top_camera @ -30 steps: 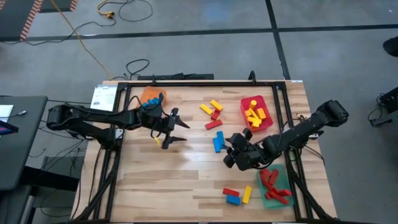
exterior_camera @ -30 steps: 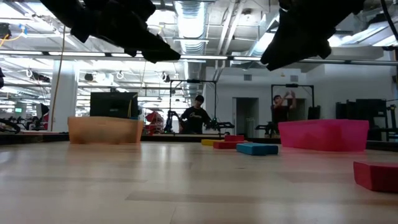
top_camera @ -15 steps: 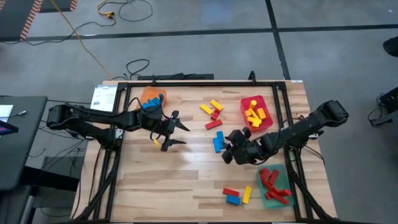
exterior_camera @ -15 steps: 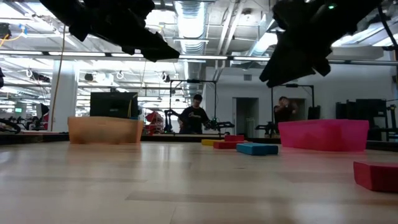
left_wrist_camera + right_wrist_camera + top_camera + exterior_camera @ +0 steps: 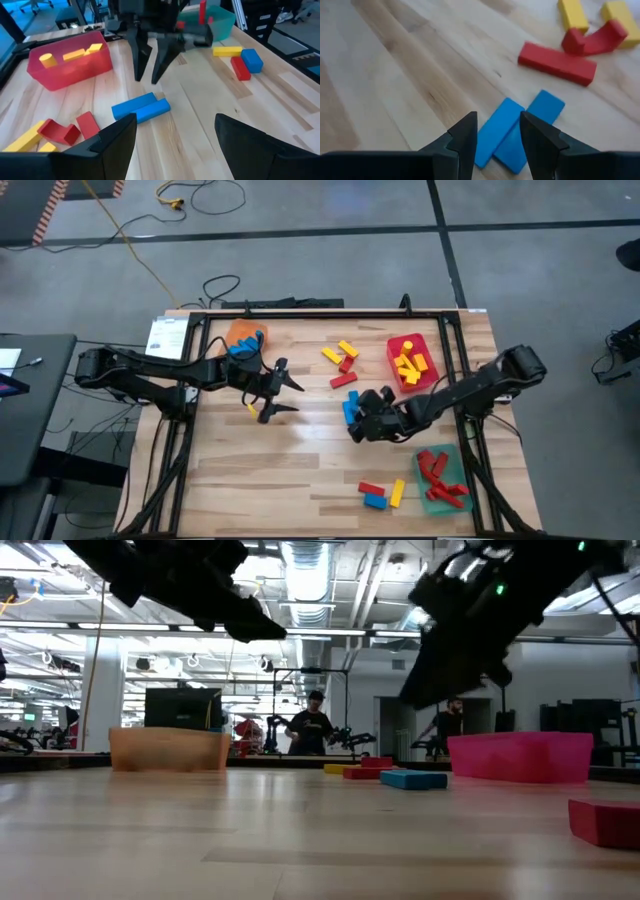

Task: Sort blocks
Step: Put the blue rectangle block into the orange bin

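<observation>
- Trays: you have 3, namely 1 orange tray (image 5: 240,330), 1 red tray (image 5: 391,358) and 1 green tray (image 5: 432,502).
- Grippers: 2, the left gripper (image 5: 298,395) and the right gripper (image 5: 352,428).
- Loose blocks:
  - blue pair (image 5: 350,408): 2.
  - far cluster (image 5: 345,365): 2 yellow, at least 2 red.
  - near cluster (image 5: 378,494): 1 red, 1 blue, 1 yellow.

- Blocks in the trays are too heaped for you to count.
- People (image 5: 315,730) behind the table: 2.

The near ends of the two blue blocks (image 5: 517,132) show between the right gripper (image 5: 498,131) fingers. A red block (image 5: 606,821) is cut off.
</observation>
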You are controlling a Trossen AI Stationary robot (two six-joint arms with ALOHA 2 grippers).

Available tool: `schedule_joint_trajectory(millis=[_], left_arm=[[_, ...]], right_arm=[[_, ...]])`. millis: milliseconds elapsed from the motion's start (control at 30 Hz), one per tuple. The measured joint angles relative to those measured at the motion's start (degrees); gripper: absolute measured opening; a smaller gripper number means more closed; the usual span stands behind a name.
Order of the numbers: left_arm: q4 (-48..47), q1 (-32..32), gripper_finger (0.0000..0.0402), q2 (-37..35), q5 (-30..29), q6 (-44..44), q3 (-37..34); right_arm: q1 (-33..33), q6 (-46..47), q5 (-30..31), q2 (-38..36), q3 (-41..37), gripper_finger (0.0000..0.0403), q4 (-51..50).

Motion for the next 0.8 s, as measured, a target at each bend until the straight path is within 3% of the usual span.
schedule_joint_trajectory(millis=[267, 433, 800], left_arm=[[-2.3, 0.0, 0.0264, 0.0, 0.0, -0.4, -0.1], [-2.2, 0.0, 0.0264, 0.0, 0.0, -0.3, -0.1], [-2.0, 0.0, 0.0264, 0.0, 0.0, -0.1, -0.1]], right_arm=[[-0.3, 0.0, -0.4, 5.2, 1.3, 0.0163, 0.2], [-1.9, 1.7, -0.4, 5.3, 1.4, 0.0163, -5.1], [-5.0, 1.1, -0.4, 5.3, 1.5, 0.0163, -5.3]])
